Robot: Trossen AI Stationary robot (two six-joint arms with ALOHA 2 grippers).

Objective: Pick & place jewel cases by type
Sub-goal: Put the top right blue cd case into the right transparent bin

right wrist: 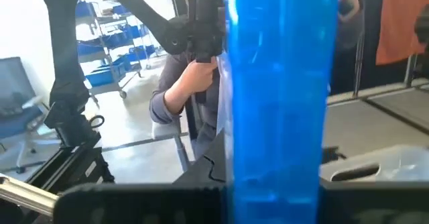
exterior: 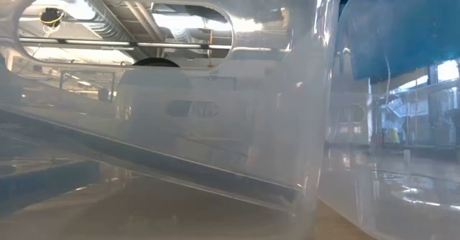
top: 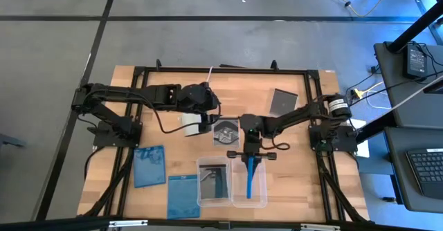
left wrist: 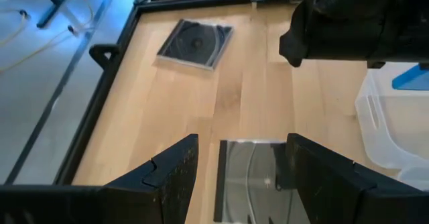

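Right gripper [top: 250, 163] jaws clamped on blue case [top: 250, 176] over right tray [top: 261, 198]; left gripper [top: 208, 124] jaws spread above clear case [top: 225, 132]. One grey case binned in left tray [top: 201, 193]; two blue cases [top: 149, 166], far grey case [top: 282, 101] left on bench [top: 291, 169].

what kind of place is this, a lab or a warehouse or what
Likely a robotics lab or workshop: a wooden table in a black frame on concrete floor, shelving with blue bins behind, and a desk with a keyboard alongside.
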